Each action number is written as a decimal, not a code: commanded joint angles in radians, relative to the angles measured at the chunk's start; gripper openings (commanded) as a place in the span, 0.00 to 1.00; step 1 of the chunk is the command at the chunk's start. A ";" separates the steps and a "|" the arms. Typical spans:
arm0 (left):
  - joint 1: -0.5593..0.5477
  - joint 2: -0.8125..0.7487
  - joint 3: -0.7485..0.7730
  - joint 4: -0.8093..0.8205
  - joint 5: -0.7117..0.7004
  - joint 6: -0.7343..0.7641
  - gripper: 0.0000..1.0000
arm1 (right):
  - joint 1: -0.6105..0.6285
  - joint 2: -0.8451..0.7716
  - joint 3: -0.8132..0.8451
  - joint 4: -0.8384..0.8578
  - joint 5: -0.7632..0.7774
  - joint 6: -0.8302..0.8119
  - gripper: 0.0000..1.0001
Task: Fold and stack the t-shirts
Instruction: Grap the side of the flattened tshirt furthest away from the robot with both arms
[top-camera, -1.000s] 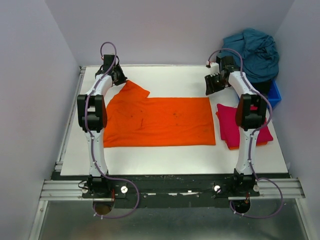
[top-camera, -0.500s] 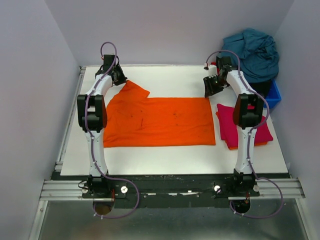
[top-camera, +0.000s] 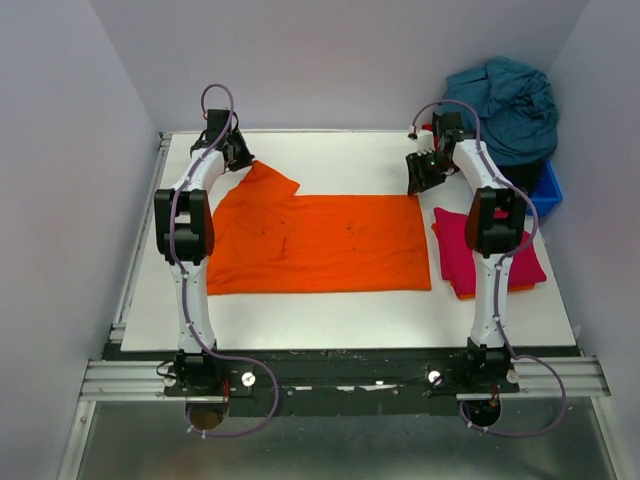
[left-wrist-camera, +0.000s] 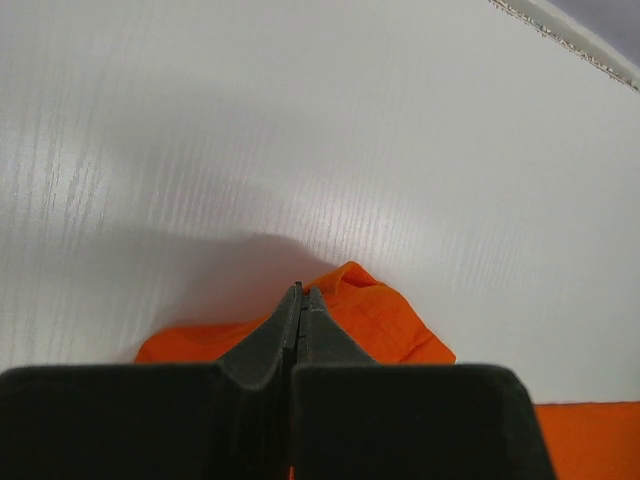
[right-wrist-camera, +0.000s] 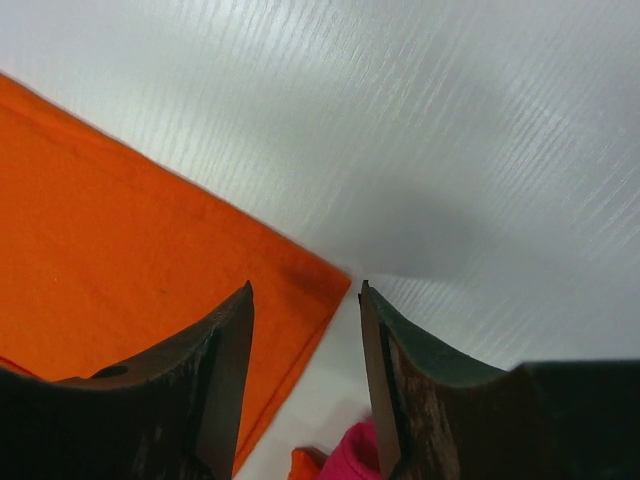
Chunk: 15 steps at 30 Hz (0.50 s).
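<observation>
The orange t-shirt (top-camera: 320, 245) lies spread flat across the middle of the white table (top-camera: 340, 305). Its far-left sleeve is drawn up to the left gripper (top-camera: 241, 157), whose jaws are clenched on the bunched sleeve tip. The right gripper (top-camera: 421, 176) hangs over the shirt's far-right corner, jaws parted and grasping nothing. A folded magenta t-shirt (top-camera: 455, 245) lies just right of the orange one, and teal t-shirts (top-camera: 505, 100) are heaped on the blue bin (top-camera: 547, 190) at the far-right corner.

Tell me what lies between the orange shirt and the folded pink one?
Nothing: just a narrow strip of bare white table parts the orange t-shirt from the magenta t-shirt, in the top and right wrist views.
</observation>
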 joint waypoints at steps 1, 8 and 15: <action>0.004 -0.037 0.013 -0.006 0.011 0.013 0.00 | 0.003 0.080 0.124 -0.083 -0.028 0.023 0.56; 0.004 -0.034 0.016 -0.009 0.009 0.015 0.00 | 0.002 0.111 0.180 -0.136 -0.008 0.031 0.58; 0.004 -0.042 0.011 -0.014 0.005 0.020 0.00 | 0.002 0.094 0.158 -0.159 0.023 0.040 0.57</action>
